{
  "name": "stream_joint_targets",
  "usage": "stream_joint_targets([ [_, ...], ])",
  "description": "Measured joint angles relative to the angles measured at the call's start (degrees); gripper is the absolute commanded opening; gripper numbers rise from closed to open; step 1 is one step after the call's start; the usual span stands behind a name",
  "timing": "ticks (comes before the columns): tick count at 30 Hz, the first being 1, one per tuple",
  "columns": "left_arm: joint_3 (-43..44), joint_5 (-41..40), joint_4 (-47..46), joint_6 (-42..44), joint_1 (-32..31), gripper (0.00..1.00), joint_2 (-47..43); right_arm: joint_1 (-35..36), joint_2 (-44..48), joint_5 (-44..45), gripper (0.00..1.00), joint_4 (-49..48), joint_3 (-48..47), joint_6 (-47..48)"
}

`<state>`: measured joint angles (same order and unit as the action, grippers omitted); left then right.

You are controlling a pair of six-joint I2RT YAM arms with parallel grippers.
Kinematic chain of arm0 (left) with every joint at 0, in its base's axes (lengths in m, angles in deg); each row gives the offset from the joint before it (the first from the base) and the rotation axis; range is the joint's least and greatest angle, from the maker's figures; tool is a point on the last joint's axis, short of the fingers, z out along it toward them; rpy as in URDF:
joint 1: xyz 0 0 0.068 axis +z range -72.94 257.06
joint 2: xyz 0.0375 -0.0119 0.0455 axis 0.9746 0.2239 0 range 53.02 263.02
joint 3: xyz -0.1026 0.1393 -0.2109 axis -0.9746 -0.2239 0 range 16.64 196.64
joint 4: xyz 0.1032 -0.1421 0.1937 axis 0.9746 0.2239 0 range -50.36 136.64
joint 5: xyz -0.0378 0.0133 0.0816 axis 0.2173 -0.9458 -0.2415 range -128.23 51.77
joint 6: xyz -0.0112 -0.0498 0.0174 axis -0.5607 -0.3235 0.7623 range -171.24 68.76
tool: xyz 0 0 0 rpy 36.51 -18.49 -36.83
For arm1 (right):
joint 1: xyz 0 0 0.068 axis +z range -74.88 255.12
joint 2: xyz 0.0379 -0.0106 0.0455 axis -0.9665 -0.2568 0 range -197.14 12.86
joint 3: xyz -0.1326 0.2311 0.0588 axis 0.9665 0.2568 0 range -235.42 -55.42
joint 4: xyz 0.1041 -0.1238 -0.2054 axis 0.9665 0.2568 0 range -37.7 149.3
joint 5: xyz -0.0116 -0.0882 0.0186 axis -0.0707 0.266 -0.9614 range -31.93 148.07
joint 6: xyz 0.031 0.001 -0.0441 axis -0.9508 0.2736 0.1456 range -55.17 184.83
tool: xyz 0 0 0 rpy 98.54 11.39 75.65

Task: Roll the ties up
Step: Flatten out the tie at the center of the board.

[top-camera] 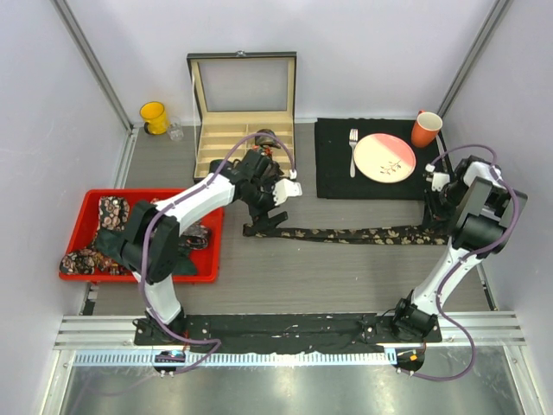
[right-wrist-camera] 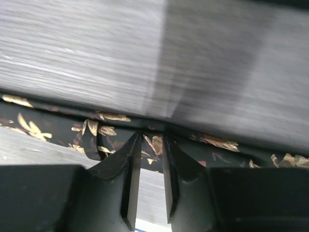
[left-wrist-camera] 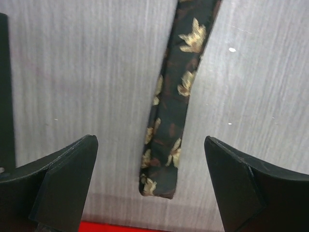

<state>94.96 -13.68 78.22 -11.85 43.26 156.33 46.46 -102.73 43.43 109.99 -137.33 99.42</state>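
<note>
Hovering our left claw [left-wrist-camera: 149, 142], spread wide, over the tie [top-camera: 346, 233] near the red tray [top-camera: 138, 193], we see its length run from the tray to our right claw [right-wrist-camera: 152, 137], nearly together, grip unclear.

Tie [top-camera: 346, 233] across the table's [top-camera: 302, 277] middle; tray [top-camera: 82, 223] of ties [top-camera: 112, 212] left; mat [top-camera: 333, 181] with plate [top-camera: 384, 157] behind right.

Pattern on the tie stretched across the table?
The tie is dark with beige-gold floral prints; clearest in left wrist view.
</note>
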Motion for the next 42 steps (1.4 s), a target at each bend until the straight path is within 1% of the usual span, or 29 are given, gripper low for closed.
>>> stream_joint_targets([
  [4, -2.4, 2.0, -0.2, -1.1, 0.8, 0.94, -2.3, -2.2, -0.1, 1.7, 0.28, 0.0, 0.3, 0.0],
  [7, -4.2, 3.8, -0.9, -2.5, 1.2, 0.93, -4.9, -6.1, -0.8, 3.1, 0.27, 0.8, -0.6, 1.3],
  [10, -7.6, 4.7, -2.3, -5.0, 1.4, 0.92, -9.1, -10.2, -2.9, 6.0, 0.27, 2.2, -3.6, 3.5],
  [12, -9.8, 4.8, -3.1, -6.3, 1.4, 0.92, -11.6, -11.5, -4.1, 9.1, 0.27, 2.8, -5.6, 5.0],
  [18, -16.2, 5.1, -5.6, -8.2, 1.4, 0.9, -17.4, -11.6, -6.5, 13.4, 0.29, 4.7, -9.4, 7.7],
  [21, -17.7, 5.1, -6.4, -7.4, 1.4, 0.93, -18.7, -11.3, -6.5, 13.2, 0.32, 5.3, -9.8, 8.5],
  [22, -17.8, 5.1, -6.6, -7.1, 1.4, 0.95, -18.8, -11.2, -6.3, 12.9, 0.36, 5.5, -9.8, 8.8],
  [24, -17.7, 5.2, -7.6, -6.3, 1.2, 0.96, -18.6, -10.3, -5.7, 11.5, 0.39, 6.1, -9.8, 9.4],
  [25, -17.5, 5.2, -8.1, -5.8, 1.0, 1.0, -18.3, -9.8, -5.1, 10.7, 0.44, 5.9, -9.8, 9.7],
  [27, -15.9, 5.2, -8.8, -4.7, 0.5, 1.0, -16.2, -8.9, -3.0, 9.0, 0.49, 5.6, -9.9, 10.2],
  [29, -13.2, 4.9, -10.0, -4.2, -0.5, 0.99, -12.4, -7.8, 0.7, 6.9, 0.56, 5.9, -10.1, 10.4],
  [30, -11.9, 4.7, -10.5, -3.9, -1.1, 1.0, -10.6, -7.3, 2.9, 5.8, 0.58, 6.3, -10.5, 10.3],
  [33, -5.9, 3.7, -12.1, -2.3, -3.4, 1.0, -2.9, -5.5, 10.0, 2.5, 0.67, 7.1, -12.4, 9.6],
  [37, -1.2, 2.5, -13.0, 0.5, -5.7, 0.99, 4.3, -2.9, 17.2, -2.0, 0.68, 7.1, -14.5, 7.2],
  [38, -0.3, 2.4, -13.0, 1.4, -6.1, 0.98, 5.7, -2.0, 18.9, -3.7, 0.68, 6.6, -14.7, 5.6],
  [39, 0.5, 2.3, -12.8, 2.1, -6.4, 0.98, 7.0, -1.5, 20.0, -4.9, 0.7, 5.9, -14.7, 4.1],
  [41, 1.8, 2.1, -12.3, 3.3, -7.1, 0.98, 9.1, -0.1, 22.3, -7.2, 0.7, 2.8, -14.6, -3.5],
  [42, 2.2, 2.0, -12.2, 3.8, -7.4, 0.97, 9.9, 0.2, 22.9, -8.4, 0.75, 1.0, -14.5, -6.0],
])
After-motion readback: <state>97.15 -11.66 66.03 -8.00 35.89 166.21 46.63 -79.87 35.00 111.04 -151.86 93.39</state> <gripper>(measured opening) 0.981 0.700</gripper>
